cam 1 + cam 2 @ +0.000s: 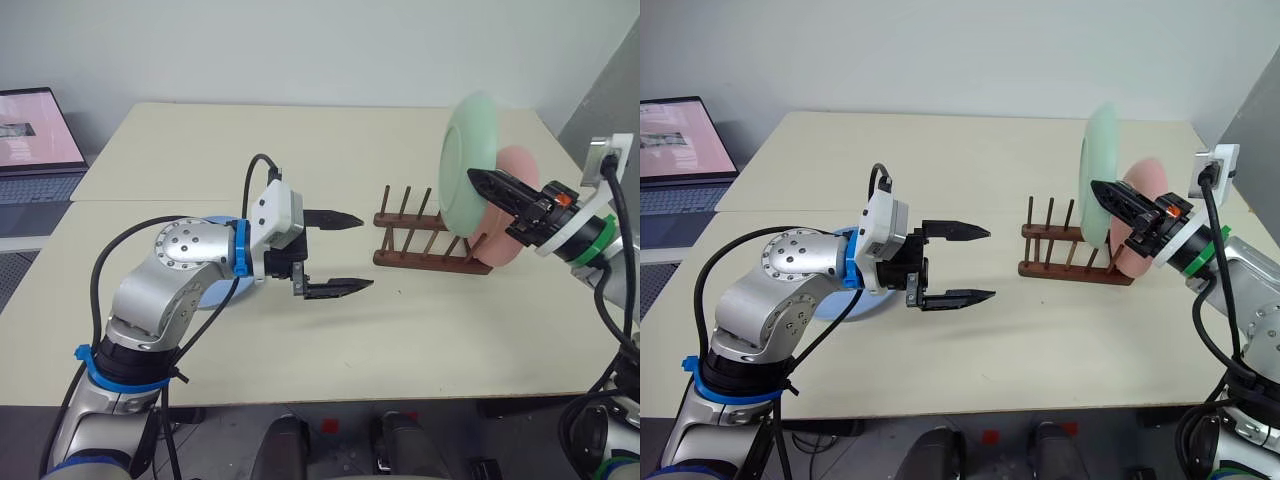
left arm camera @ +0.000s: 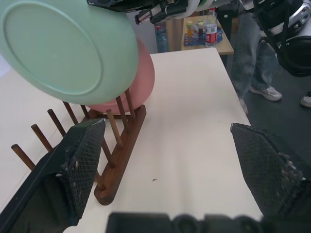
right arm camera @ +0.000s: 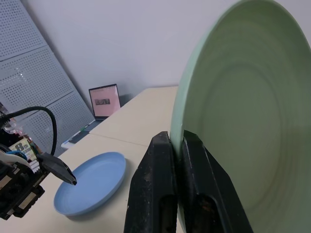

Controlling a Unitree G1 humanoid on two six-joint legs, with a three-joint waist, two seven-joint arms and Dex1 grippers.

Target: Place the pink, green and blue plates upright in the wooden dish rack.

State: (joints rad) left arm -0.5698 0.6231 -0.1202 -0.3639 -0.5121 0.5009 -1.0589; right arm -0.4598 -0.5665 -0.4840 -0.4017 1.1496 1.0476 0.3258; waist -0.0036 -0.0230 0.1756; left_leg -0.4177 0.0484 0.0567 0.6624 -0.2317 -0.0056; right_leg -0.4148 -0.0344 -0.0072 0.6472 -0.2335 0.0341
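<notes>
Even, bright overhead light falls on the pale surface (image 1: 330, 330), with soft shadows under the wooden dish rack (image 1: 425, 240) and no glare. The head views are sharp. In the left wrist view the left tool (image 2: 170, 170) is near and slightly soft, its fingers dark

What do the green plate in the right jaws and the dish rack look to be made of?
Green plate: probably plastic or melamine, though glazed ceramic can't be ruled out; matte, evenly coloured mint surface with faint concentric rings and a thin rim. Dish rack: wood, dark brown stained, with round dowel pegs and visible grain on the base bar.
</notes>
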